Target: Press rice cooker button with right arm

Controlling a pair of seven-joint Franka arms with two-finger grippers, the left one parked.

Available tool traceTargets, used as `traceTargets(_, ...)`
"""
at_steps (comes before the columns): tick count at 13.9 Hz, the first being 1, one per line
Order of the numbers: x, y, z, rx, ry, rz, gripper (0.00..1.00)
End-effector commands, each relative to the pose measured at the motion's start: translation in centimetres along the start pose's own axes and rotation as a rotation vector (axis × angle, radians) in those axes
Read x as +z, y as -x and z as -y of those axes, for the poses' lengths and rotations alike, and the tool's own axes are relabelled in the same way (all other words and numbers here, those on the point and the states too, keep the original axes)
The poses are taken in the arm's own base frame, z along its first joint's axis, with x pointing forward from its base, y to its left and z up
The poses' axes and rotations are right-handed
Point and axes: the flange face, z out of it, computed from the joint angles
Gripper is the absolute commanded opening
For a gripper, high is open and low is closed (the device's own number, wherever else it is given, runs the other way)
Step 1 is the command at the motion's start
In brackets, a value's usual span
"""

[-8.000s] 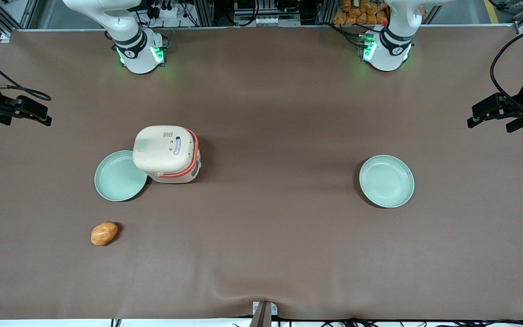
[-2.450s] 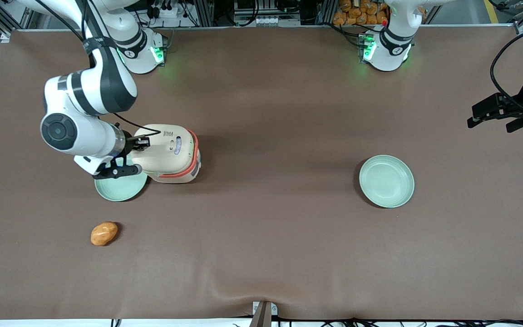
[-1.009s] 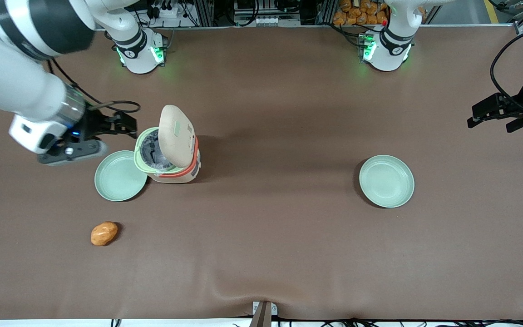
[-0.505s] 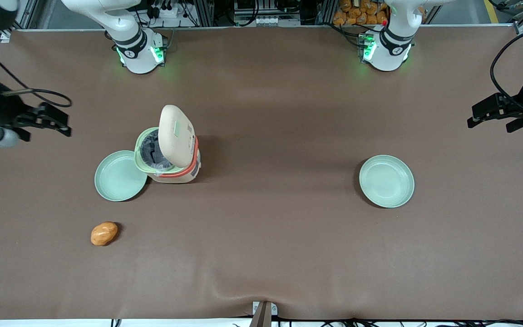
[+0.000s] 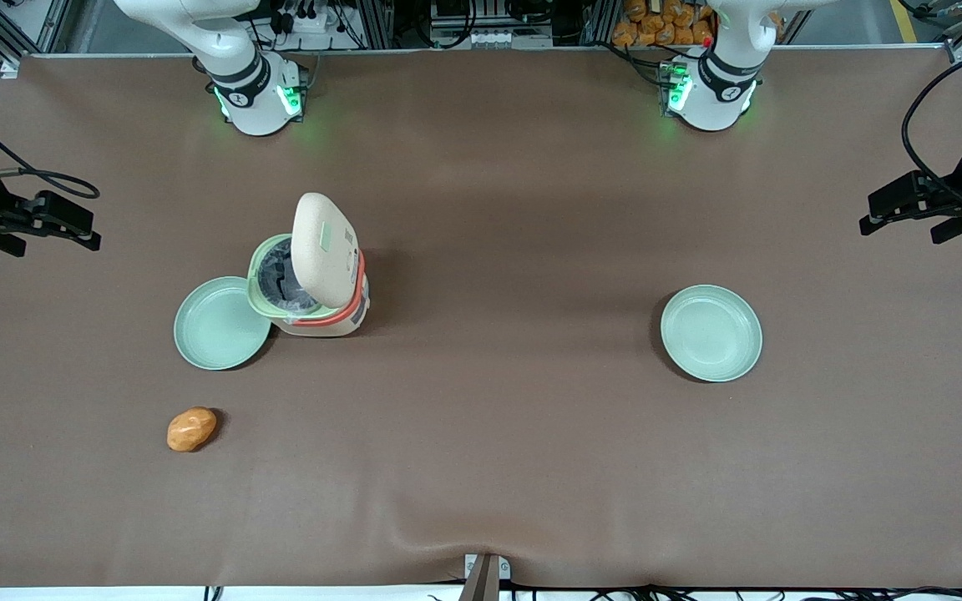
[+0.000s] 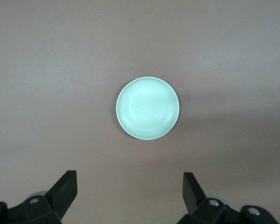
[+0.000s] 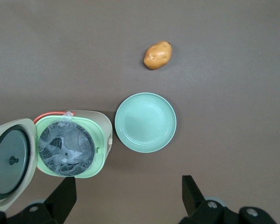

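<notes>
Front view gives me no legible lettering on the open cream, coral-banded rice cooker (image 5: 311,280); my black pincer (image 5: 55,219) hangs spread, well apart.

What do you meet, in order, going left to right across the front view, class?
Gripper → potato → plate → rice cooker, lid up → second plate.

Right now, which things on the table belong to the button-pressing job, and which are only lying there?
Part of the job:
- rice cooker, lid standing open
- button on the raised lid
- gripper, open, high at the working arm's end of the table, apart from the cooker

Only lying there:
- plate beside the cooker
- plate toward the parked arm's end
- potato
</notes>
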Motion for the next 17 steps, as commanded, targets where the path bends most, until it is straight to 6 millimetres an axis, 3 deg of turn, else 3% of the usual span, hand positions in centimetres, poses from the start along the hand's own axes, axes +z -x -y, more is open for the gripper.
traceTargets(1,0.1,0.6,-1.4,0.014,0.009,0.013,1.0)
traceTargets(4,0.4,1.0,-2.6,0.041,0.01,0.04,1.0)
traceTargets(17,-0.2,2.3,-1.9,0.047,0.036,0.096,1.0)
